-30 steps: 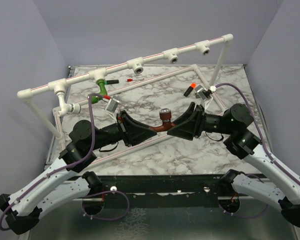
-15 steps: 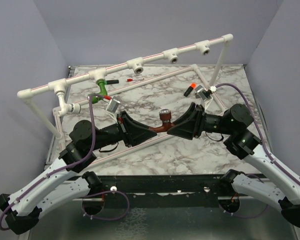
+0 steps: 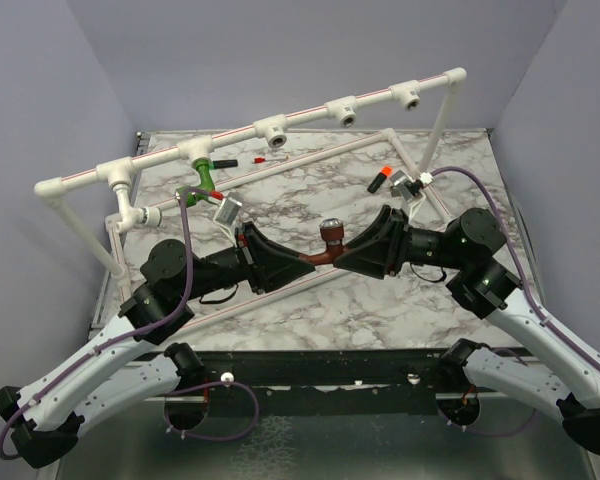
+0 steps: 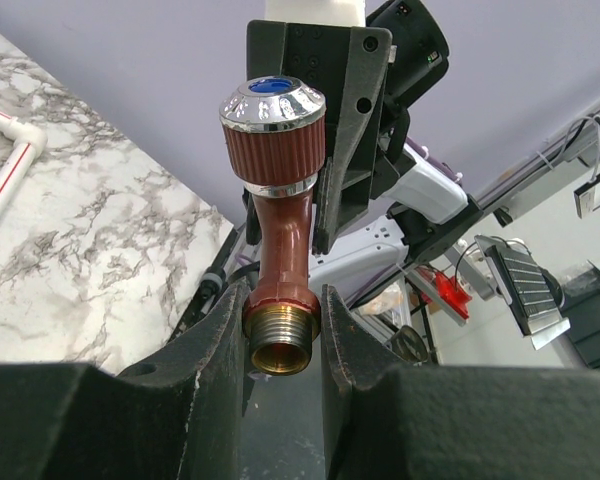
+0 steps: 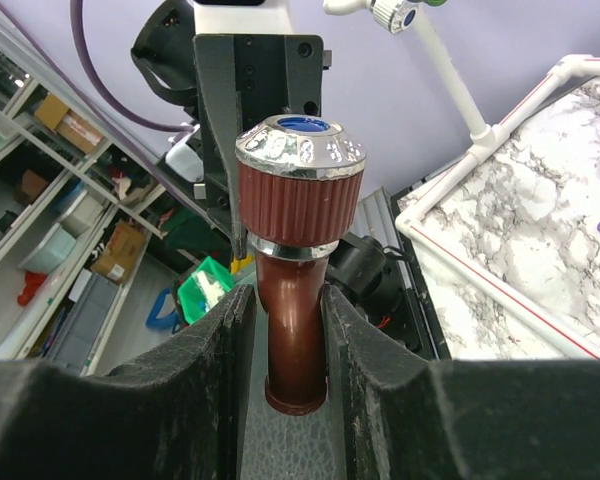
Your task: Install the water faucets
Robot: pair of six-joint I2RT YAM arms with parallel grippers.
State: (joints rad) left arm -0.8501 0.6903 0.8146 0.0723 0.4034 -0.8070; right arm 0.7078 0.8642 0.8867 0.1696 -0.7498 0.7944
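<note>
The dark reddish-brown faucet (image 3: 328, 240) hangs above the middle of the table, its chrome-capped knob up, between both grippers. My left gripper (image 3: 305, 262) is shut on its threaded brass end (image 4: 283, 345). My right gripper (image 3: 342, 255) comes from the other side, with its fingers still closing around the curved spout (image 5: 298, 330). In the left wrist view the faucet (image 4: 283, 235) stands upright in front of the right gripper's fingers (image 4: 352, 120). A green faucet (image 3: 204, 180) hangs from a tee of the white pipe rail (image 3: 310, 113). A white faucet (image 3: 145, 214) hangs from the tee to its left.
The white pipe frame's lower bars (image 3: 330, 153) cross the marble table (image 3: 400, 300), one beneath the grippers, the other far behind them. An orange-and-black cylinder (image 3: 382, 180) lies at the back right. A small red piece (image 3: 261, 158) lies behind the green faucet. Three open tees (image 3: 348, 112) sit on the rail's right part.
My right gripper's jaws have narrowed onto the faucet's spout. The faucet and both arms have barely moved.
</note>
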